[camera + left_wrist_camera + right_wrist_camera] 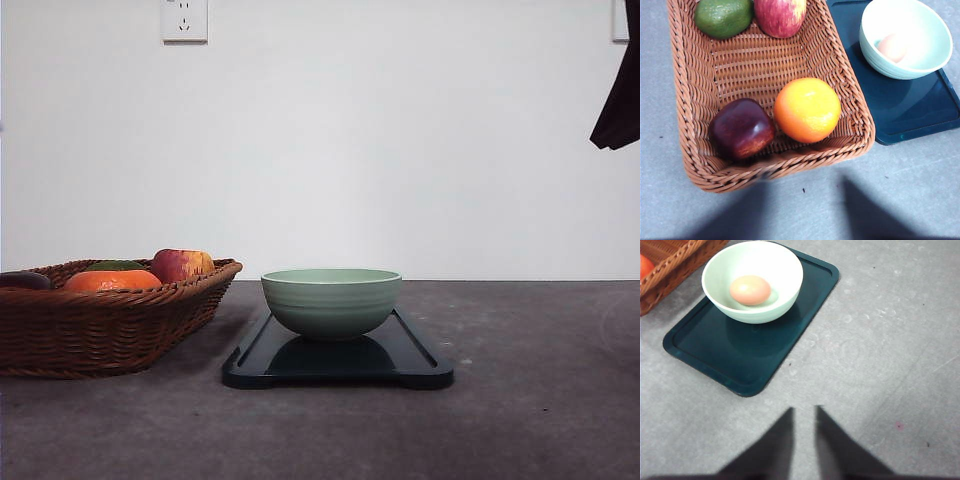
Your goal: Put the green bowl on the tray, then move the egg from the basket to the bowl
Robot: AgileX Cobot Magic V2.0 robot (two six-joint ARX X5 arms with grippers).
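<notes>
resting in the bottom of the round pale sage-green bowl (753,281), the small smooth reddish-brown egg (750,290) is already where the task wants it, and the bowl itself stands toward one end of the flat dark blue-black rectangular tray (750,352), well inside its rim. from what you can see here, both steps look finished.

just beside the tray sits the wide brown woven wicker basket (695,100), holding an orange fruit (807,110), a dark red-purple fruit (741,128), a red-yellow apple (780,16) and a green fruit (723,16); no egg lies among them.

your right gripper (804,412) hangs over bare grey table (880,365), apart from the tray, with a narrow slit between its two dark fingers and nothing held. your left gripper (802,187) hovers just outside the basket's near rim, its fingers spread and empty; they are blurred and dark, so the exact gap is hard to judge.

the risk now is in the retreat, as i judge it. the left arm is near the basket rim, and a low sweep could drag the basket into the tray and jolt the bowl. the egg lies loose on a curved floor, so any knock to tray or bowl would set it rolling, and it may crack.
</notes>
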